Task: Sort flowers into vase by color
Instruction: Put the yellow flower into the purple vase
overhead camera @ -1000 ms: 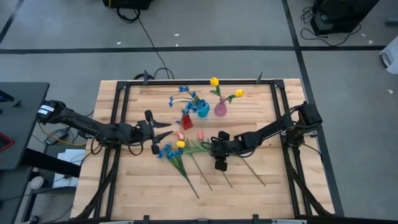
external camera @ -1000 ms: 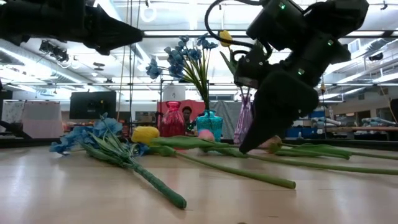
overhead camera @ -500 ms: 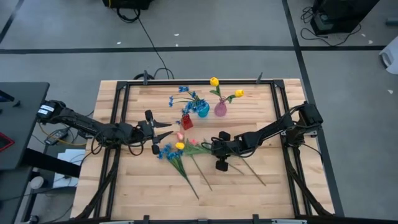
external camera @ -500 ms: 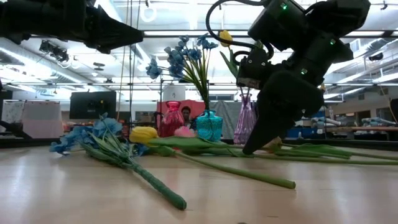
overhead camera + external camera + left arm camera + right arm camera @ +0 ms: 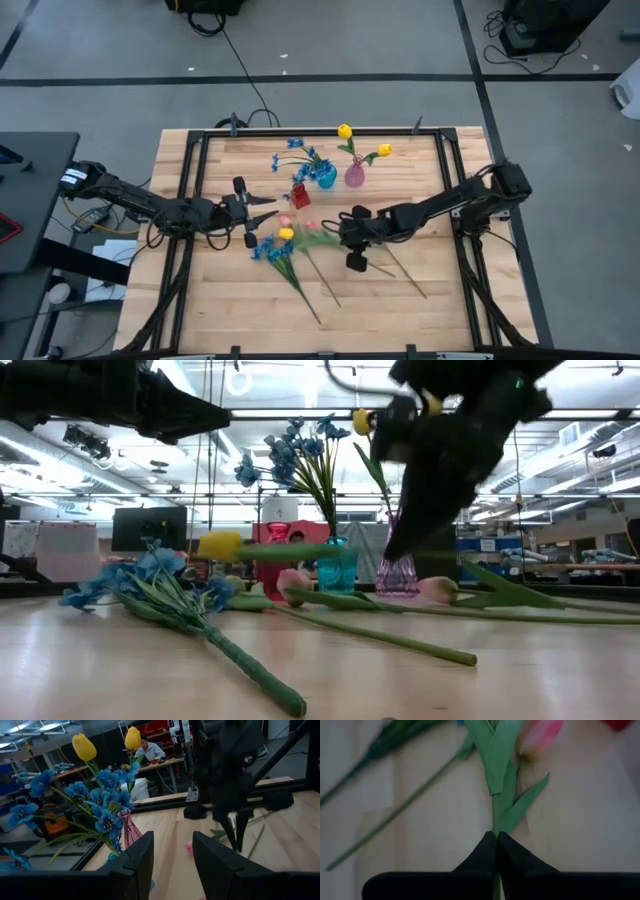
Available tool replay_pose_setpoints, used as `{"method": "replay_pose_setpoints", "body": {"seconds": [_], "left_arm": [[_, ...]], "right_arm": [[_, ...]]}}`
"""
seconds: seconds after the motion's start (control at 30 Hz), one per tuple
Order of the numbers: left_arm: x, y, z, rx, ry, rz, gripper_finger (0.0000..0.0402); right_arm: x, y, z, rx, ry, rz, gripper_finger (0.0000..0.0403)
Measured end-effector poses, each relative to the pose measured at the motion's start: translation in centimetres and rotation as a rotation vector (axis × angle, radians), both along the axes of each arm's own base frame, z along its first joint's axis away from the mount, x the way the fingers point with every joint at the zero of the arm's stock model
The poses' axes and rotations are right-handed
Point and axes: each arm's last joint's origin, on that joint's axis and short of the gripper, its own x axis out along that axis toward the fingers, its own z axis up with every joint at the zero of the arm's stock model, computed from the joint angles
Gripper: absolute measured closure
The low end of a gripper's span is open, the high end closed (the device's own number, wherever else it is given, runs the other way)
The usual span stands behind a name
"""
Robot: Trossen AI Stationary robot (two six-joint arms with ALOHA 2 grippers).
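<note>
The right gripper (image 5: 345,237) is clenched on the stem of a yellow tulip (image 5: 286,233), held above the table (image 5: 450,300) near its middle; the left gripper (image 5: 270,214) hovers released towards the left edge

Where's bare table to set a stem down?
Free: the near strip of the table and its right side past the right claw. Crowded: centre, loose flowers; the vases at the far edge.

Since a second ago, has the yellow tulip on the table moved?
Yes. The yellow tulip, its stem pinched in the right gripper, has risen off the table; in the low view it now hangs level with the red vase behind it.
</note>
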Motion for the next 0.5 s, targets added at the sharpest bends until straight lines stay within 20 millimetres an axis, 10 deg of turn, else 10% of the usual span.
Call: {"method": "replay_pose_setpoints", "body": {"seconds": [0.5], "left_arm": [[0.0, 0.0, 0.1, -0.011, -0.013, 0.0, 0.0259]], "right_arm": [[-5.4, 1.1, 10.1, -0.278, -0.446, -0.072, 0.0385]]}}
